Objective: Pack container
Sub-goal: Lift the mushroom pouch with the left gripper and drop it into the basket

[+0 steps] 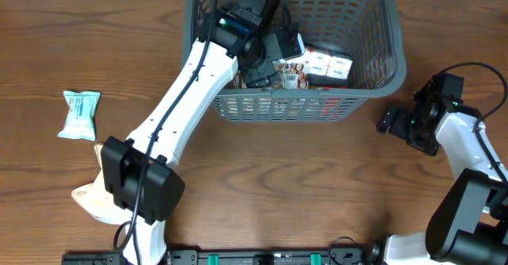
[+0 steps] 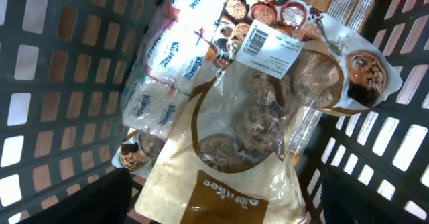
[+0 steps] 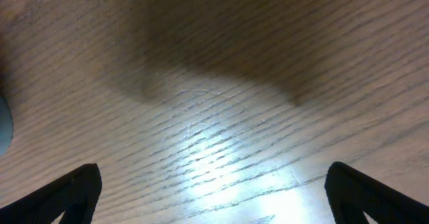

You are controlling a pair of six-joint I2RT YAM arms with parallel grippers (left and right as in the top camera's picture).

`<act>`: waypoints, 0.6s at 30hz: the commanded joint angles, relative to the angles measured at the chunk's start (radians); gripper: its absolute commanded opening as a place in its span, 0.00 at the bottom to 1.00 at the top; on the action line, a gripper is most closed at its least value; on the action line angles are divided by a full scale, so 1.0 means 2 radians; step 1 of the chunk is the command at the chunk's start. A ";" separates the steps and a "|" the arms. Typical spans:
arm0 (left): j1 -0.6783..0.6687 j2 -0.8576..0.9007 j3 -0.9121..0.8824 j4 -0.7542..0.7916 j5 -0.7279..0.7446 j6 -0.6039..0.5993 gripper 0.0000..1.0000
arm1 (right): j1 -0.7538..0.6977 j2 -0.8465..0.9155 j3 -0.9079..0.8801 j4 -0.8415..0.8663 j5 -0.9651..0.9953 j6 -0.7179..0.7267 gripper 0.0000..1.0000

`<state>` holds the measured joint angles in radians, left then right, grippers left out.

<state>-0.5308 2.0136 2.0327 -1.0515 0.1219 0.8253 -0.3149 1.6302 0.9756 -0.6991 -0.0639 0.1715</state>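
**Grey container (image 1: 317, 106) sitting at the counter's (image 1: 302, 186) far edge**

A clear cookie bag (image 2: 261, 117) is lying inside it, touching white tissue packs (image 2: 167, 63). The left gripper (image 2: 224, 200) is hanging over the bag, fingers standing apart. The right gripper (image 3: 214, 197) is gaping wide over bare wood near the right edge.

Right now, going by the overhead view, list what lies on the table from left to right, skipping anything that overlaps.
light blue snack packet → container → right claw
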 commanded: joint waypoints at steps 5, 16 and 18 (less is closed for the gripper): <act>0.026 -0.041 0.009 -0.003 -0.043 -0.013 0.92 | 0.004 0.001 0.000 -0.002 -0.002 -0.006 0.99; 0.112 -0.154 0.014 0.031 -0.106 -0.049 0.99 | 0.004 0.001 0.000 -0.002 -0.002 -0.010 0.99; 0.138 -0.175 0.014 0.030 -0.107 -0.077 0.99 | 0.004 0.001 0.000 -0.002 -0.002 -0.010 0.99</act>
<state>-0.3119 1.7142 2.0396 -0.9890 -0.0456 0.7601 -0.3149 1.6299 0.9756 -0.7021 -0.0643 0.1699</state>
